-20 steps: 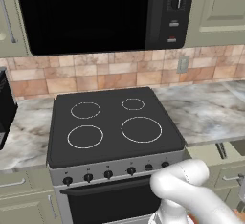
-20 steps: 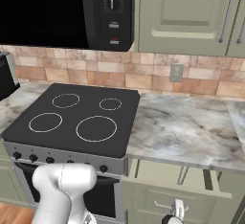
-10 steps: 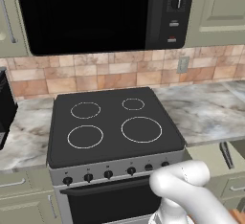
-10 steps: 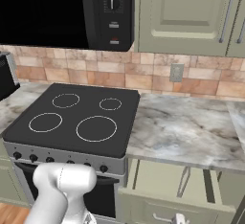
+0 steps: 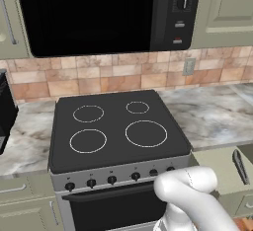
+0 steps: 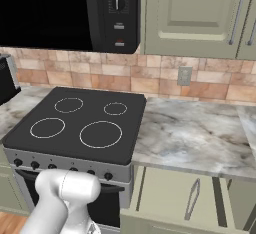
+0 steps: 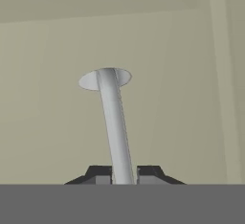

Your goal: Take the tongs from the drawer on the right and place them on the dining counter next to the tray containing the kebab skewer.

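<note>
We see the drawer (image 6: 175,198) has slid further out since before; our tool (image 7: 124,176) is clamped on its handle (image 7: 114,122), the tongs (image 6: 192,199) lying inside, beyond it.

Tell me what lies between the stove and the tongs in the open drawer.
In the right base view, bare pale drawer floor lies between the stove and the tongs; nothing else sits there.

Smooth brushed-metal handle (image 7: 115,127), matt sage drawer (image 7: 52,98) front, dark metal tongs (image 6: 192,199).
</note>
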Motion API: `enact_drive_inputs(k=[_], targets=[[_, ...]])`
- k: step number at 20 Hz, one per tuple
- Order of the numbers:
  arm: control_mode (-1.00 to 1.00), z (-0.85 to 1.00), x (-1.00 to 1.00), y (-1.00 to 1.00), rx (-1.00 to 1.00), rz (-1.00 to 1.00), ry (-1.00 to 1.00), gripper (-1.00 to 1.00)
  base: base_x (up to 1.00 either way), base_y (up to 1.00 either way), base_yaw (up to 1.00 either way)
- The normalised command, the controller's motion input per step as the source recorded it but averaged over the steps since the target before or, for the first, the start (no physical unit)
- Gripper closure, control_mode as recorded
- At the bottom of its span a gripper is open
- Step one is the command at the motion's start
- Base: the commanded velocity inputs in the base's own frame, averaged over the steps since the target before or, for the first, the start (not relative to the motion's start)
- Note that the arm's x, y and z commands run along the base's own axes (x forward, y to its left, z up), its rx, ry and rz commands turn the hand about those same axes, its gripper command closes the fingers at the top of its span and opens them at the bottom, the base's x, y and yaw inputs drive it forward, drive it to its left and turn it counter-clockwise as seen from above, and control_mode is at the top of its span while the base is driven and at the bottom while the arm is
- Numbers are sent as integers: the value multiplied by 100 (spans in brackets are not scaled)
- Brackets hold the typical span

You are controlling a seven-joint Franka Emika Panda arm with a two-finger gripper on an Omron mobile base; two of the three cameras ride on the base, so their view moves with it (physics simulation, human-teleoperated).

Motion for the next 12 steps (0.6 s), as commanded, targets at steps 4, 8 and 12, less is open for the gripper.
enact_drive_inputs(k=[4,8,12], targets=[[-100,0,-45,-1,3,0,0,100,0,0,0],[-100,0,-21,0,1,0,0,100,0,0,0],[-100,0,0,0,0,0,0,100,0,0,0]])
